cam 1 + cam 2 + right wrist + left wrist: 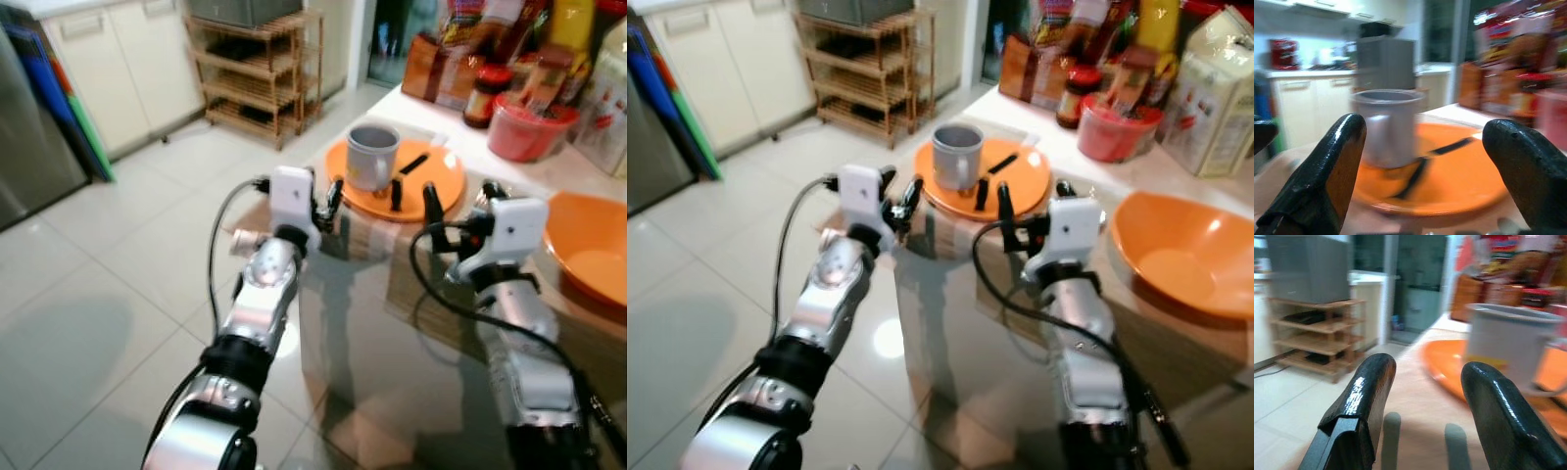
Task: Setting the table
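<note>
An orange plate [441, 184] lies near the table's far left corner. On it stands a grey mug [371, 156] beside a black utensil [412, 164]. My left gripper [326, 209] hovers open just left of the plate's near rim, over the table edge. My right gripper [413, 200] is open too, its fingers [432, 203] raised at the plate's near rim with nothing between them. In the right wrist view the mug [1387, 126] and plate [1449, 171] lie straight ahead between the fingers. An orange bowl [593, 250] sits on the table to my right.
A red tub [529, 129], jars and food packets [490, 59] crowd the back of the white table [392, 333]. A wooden shelf rack [257, 78] and white cabinets [118, 69] stand across the tiled floor [98, 284] on the left.
</note>
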Motion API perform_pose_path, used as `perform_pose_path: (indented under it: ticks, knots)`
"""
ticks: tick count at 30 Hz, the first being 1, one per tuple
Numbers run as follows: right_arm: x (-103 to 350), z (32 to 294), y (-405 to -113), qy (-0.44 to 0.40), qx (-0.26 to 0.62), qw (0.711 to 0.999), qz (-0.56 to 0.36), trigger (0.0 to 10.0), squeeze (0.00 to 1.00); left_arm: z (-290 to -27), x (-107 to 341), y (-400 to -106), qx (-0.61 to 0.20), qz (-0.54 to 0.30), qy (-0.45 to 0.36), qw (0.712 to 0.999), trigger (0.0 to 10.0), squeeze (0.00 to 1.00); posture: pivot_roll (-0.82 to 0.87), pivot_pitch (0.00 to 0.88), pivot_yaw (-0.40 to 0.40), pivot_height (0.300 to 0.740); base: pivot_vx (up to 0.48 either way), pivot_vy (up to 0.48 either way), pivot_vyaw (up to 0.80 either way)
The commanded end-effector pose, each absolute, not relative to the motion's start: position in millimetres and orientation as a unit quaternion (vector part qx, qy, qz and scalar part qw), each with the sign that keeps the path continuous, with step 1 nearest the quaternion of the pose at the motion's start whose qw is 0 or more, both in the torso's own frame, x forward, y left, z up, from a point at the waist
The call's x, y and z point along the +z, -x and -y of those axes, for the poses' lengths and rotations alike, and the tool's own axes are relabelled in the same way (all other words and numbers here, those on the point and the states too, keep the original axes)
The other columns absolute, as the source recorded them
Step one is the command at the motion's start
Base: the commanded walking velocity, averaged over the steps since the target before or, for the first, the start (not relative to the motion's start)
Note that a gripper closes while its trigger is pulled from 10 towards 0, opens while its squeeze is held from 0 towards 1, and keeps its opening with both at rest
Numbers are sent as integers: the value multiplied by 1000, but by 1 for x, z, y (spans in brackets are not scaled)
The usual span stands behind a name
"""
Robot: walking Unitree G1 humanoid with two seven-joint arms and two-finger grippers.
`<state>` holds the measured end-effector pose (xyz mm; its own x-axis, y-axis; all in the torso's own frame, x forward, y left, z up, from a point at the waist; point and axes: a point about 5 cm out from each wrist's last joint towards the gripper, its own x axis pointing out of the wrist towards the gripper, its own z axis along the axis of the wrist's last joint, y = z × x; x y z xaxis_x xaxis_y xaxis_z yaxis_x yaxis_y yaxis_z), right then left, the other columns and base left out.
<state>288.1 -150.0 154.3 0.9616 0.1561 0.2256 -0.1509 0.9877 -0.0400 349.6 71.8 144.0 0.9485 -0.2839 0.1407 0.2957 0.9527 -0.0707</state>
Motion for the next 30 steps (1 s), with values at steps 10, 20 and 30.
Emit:
perform_pose_path:
  ticks: [10,20,30]
  knots:
    - [155,142,-298,-13,90,991,101,10000,0,-69,143,-347,-150,63,45,986,10000,0,20,0,21,740,0,0,0]
    - [143,142,-313,-21,91,993,71,10000,0,-78,145,-345,-138,67,41,987,10000,0,81,0,1,740,0,0,0]
    - [148,150,-335,-14,73,994,82,10000,0,-96,146,-339,-119,69,24,990,10000,0,150,0,-9,740,0,0,0]
